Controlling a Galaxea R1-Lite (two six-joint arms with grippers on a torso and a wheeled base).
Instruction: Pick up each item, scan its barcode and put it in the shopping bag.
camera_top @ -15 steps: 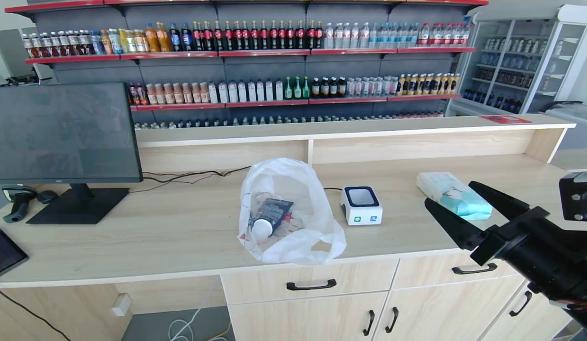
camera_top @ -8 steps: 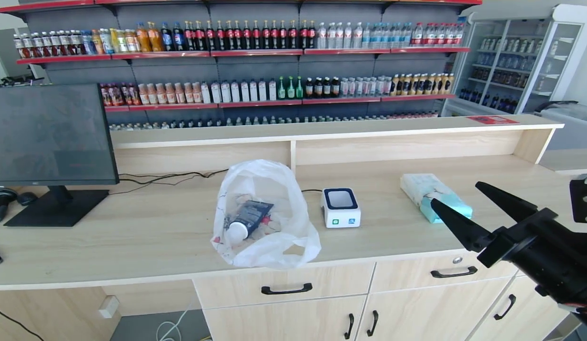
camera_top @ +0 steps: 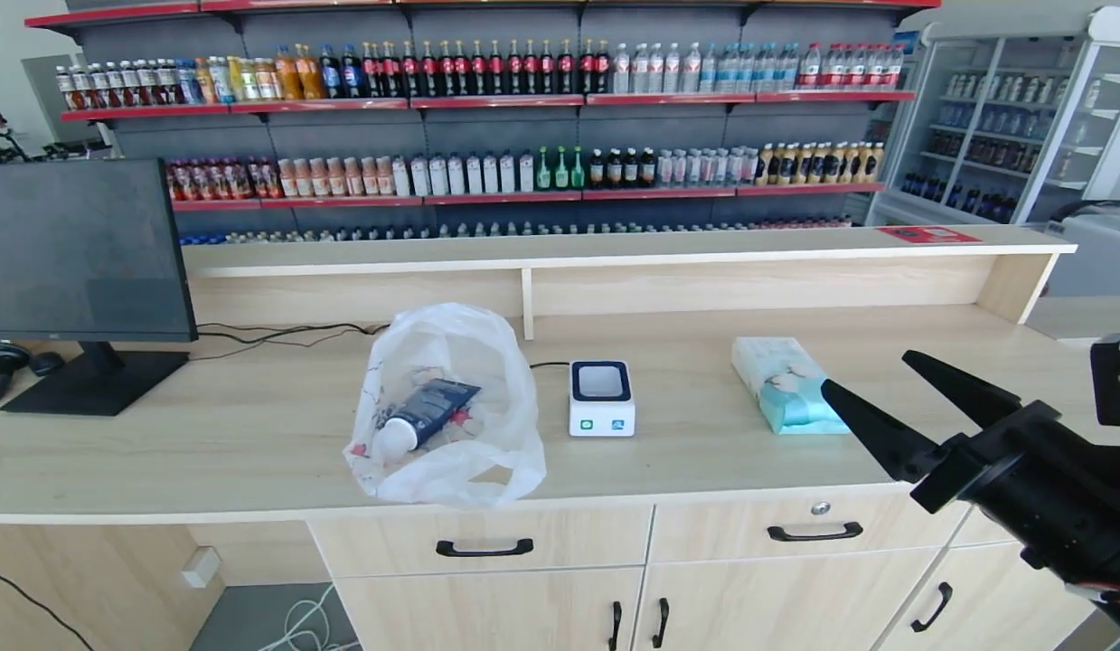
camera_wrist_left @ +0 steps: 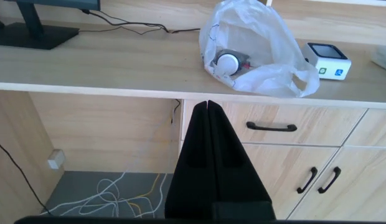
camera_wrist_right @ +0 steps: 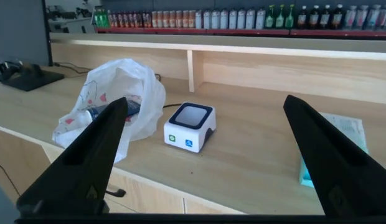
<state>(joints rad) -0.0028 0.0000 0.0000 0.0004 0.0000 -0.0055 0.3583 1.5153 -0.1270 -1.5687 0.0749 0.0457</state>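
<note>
A: At the left end of the counter (camera_top: 252, 434) stands the monitor (camera_top: 80, 249). Where is the left gripper (camera_wrist_left: 207, 111)?
B: Low down, below the counter edge and before the cabinet fronts (camera_wrist_left: 342, 124), its two fingers pressed together on nothing.
A: And right of the monitor?
B: The shopping bag (camera_top: 469, 362), slumped near the front edge. A dark tube (camera_top: 428, 411) with a white cap lies inside it, so that item looks finished.
A: Then the scanner (camera_top: 601, 398)?
B: Just right of the bag and apart from it, with its window facing up. Farther right lies the tissue pack (camera_top: 781, 380), flat on the counter, with nothing touching it.
A: So which step is in hand?
B: By the look of it, picking up the tissue pack. The right gripper (camera_top: 867, 371) hangs near the pack, on its right, with its fingers spread wide and empty, pointing toward it.
A: What does the next move call for?
B: Probably the right arm goes forward and down until the fingers straddle the pack across its narrow side, then closes. The soft wrapping may give, so a grip around the middle seems wise. After that the barcode must face the scanner window, and where the barcode sits cannot be told from here
</note>
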